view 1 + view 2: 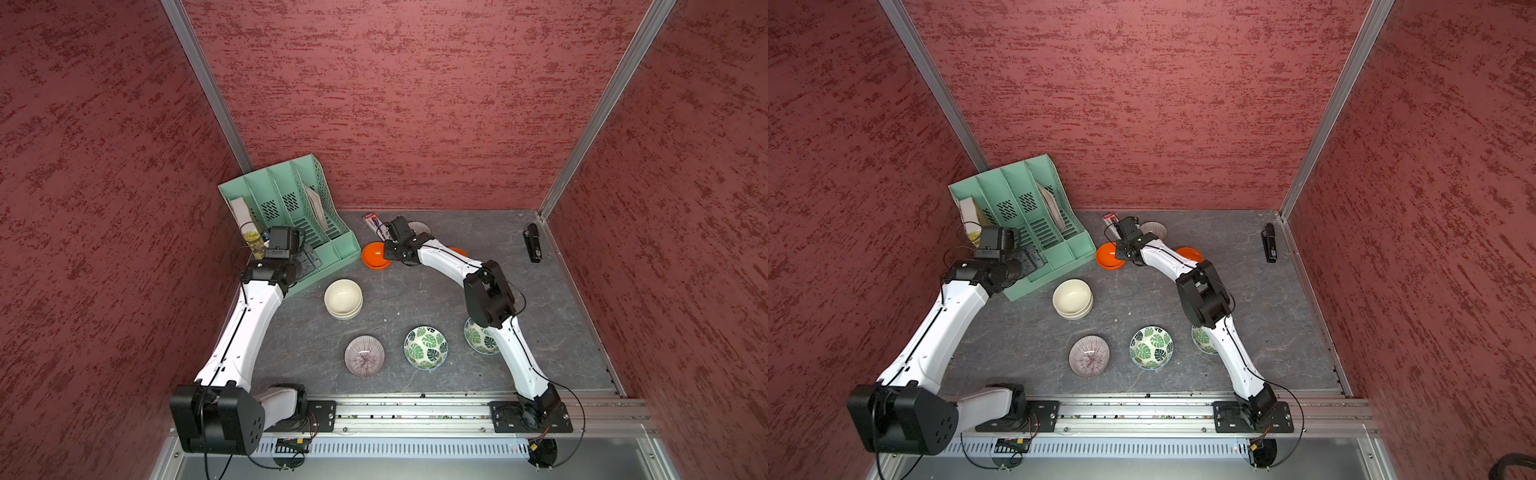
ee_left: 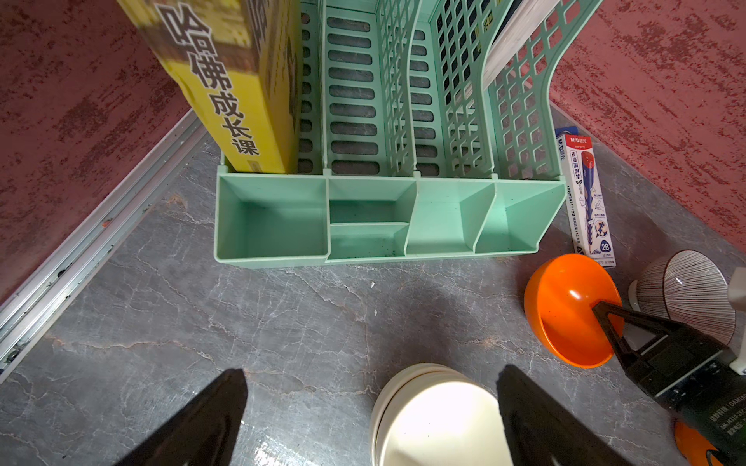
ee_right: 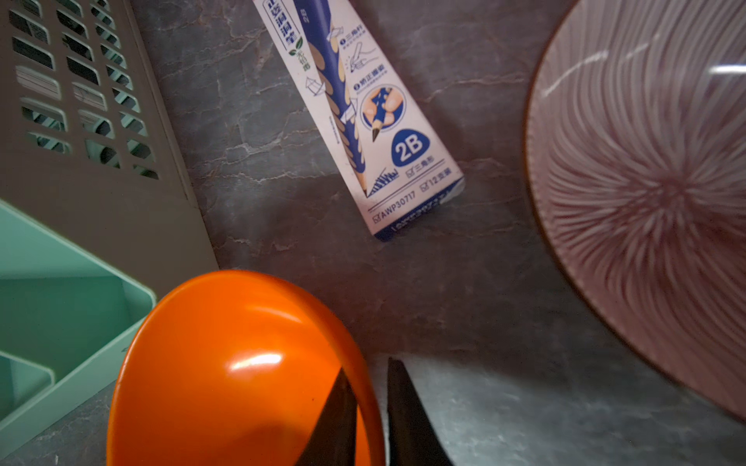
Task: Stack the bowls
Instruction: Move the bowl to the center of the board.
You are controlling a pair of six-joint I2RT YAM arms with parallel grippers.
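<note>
Right wrist: orange bowl (image 3: 226, 363) rim clamped in right pincer (image 3: 368, 369).

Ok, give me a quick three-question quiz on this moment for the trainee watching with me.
1. True or false: the cream bowls are already nested.
2. What is the right gripper pinching? A) the pencil box B) the orange bowl by its rim C) the green file rack
3. How many leaf-patterned bowls are unstacked?
Key: 1 true; 2 B; 3 two.
</note>
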